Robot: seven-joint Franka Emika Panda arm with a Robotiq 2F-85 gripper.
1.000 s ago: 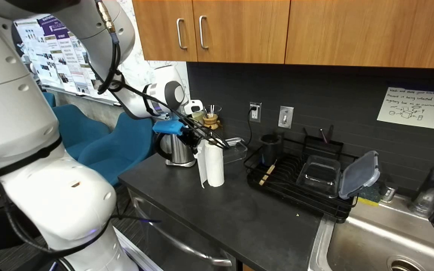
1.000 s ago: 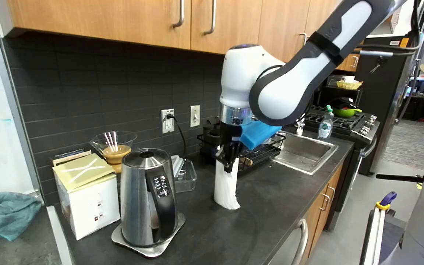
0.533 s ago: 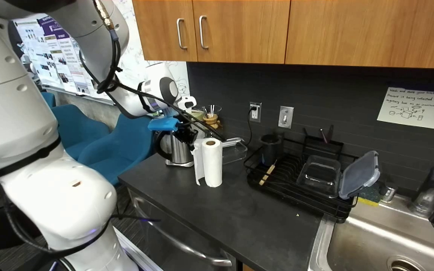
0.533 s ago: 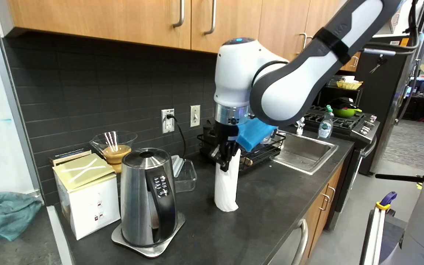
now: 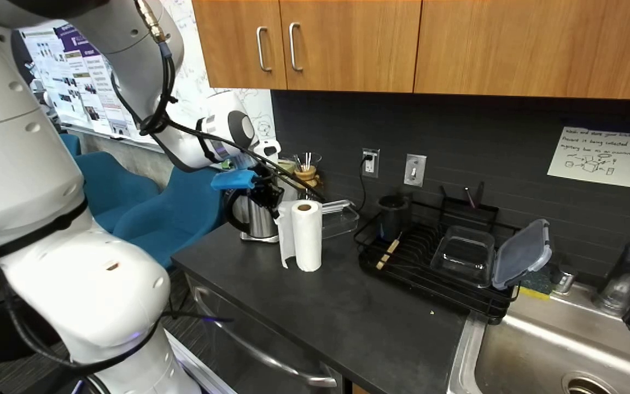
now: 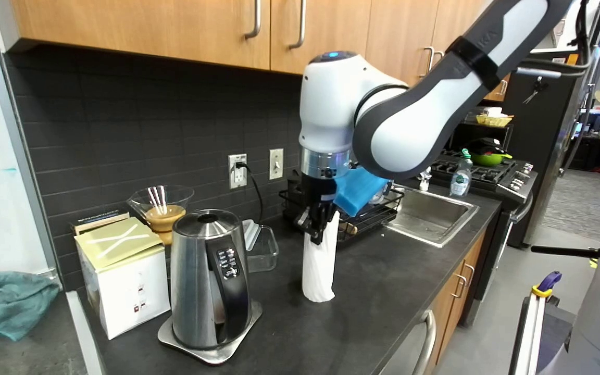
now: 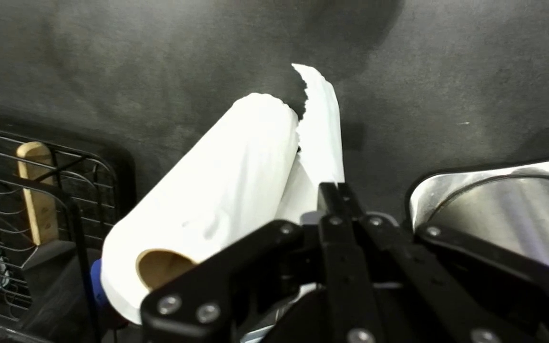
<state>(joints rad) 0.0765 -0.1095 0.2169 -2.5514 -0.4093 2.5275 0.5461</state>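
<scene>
A white paper towel roll [image 5: 308, 241] stands on the dark counter, with a loose sheet [image 5: 286, 236] hanging beside it. My gripper [image 5: 275, 210] is at the sheet's upper edge, between the roll and the steel kettle [image 5: 260, 219]. In the wrist view the closed fingertips [image 7: 335, 188] pinch the loose sheet [image 7: 323, 128]; its torn edge hangs below them. The roll [image 7: 217, 176] leans across that view with its cardboard core showing, just beside the fingers. In an exterior view the gripper [image 6: 313, 234] is in front of the sheet [image 6: 318, 271], which hides most of the roll.
A black dish rack [image 5: 424, 257] holds a glass container and a lid; the sink [image 5: 555, 355] is beyond it. A clear container [image 6: 262, 250], a white box [image 6: 125, 291] and a glass carafe [image 6: 162, 211] stand near the kettle. Wooden cabinets [image 6: 175, 31] hang above.
My gripper has moved away from the rack toward the kettle and slightly up, still holding the sheet. The roll has shifted slightly the same way, and its top now shows more clearly.
</scene>
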